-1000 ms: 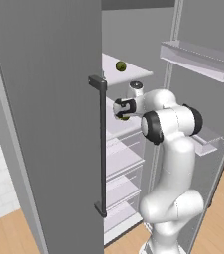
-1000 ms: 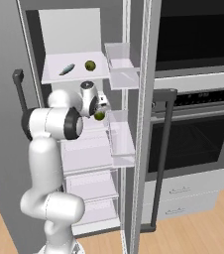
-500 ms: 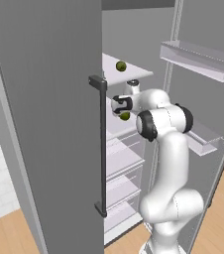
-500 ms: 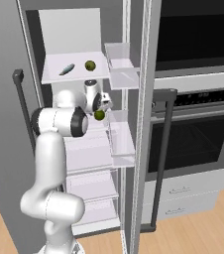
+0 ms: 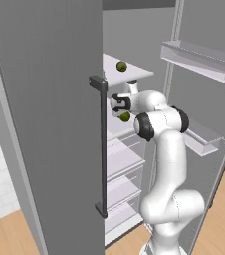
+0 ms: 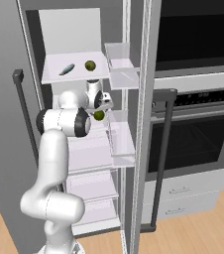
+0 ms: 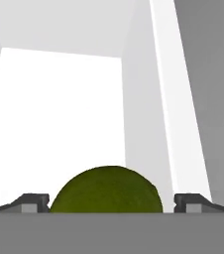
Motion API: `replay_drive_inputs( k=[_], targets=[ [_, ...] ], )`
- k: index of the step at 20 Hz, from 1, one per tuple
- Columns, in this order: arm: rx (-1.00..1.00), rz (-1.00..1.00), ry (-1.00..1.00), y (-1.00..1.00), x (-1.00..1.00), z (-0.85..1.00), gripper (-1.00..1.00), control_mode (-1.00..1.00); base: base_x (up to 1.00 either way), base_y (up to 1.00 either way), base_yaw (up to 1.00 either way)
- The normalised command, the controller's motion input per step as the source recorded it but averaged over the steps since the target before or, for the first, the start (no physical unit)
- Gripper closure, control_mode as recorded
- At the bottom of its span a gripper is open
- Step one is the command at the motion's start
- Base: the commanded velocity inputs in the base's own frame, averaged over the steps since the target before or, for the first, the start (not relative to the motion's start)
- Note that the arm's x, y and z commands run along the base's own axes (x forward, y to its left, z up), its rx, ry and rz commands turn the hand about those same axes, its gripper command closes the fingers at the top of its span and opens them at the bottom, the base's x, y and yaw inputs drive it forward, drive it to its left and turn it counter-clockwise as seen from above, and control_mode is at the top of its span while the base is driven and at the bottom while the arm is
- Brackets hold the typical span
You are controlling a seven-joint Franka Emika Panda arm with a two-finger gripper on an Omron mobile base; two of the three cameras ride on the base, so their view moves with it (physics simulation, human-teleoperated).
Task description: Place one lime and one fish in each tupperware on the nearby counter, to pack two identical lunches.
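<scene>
The end effector reaches into the open fridge, its fingers spread wide apart with a lime sitting between them at the bottom centre of the hand view, neither finger visibly touching it; in the right base view that lime sits just right of the wrist, mid-frame; a second lime rests on the upper shelf, upper centre, with a slender grey fish to its left, apart from it.
</scene>
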Motion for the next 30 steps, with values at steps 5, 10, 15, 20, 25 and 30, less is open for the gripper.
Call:
replay_drive_inputs(
  k=[5,10,15,20,25,30],
  targets=[
    [0.00,0.00,0.02,0.00,0.00,-0.03,-1.00,-1.00,0.00,0.00,0.00],
    [0.00,0.00,0.02,0.00,-0.06,-0.09,-1.00,-1.00,0.00,0.00,0.00],
    [0.00,0.00,0.01,0.00,-0.18,-0.13,-1.00,-1.00,0.00,0.00,0.00],
    [0.00,0.00,0.01,0.00,-0.05,-0.25,-1.00,-1.00,0.00,0.00,0.00],
    [0.00,0.00,0.00,0.03,0.05,-0.05,-1.00,-1.00,0.00,0.00,0.00],
    [0.00,0.00,0.00,0.09,0.03,-0.04,-1.00,-1.00,0.00,0.00,0.00]
  ],
)
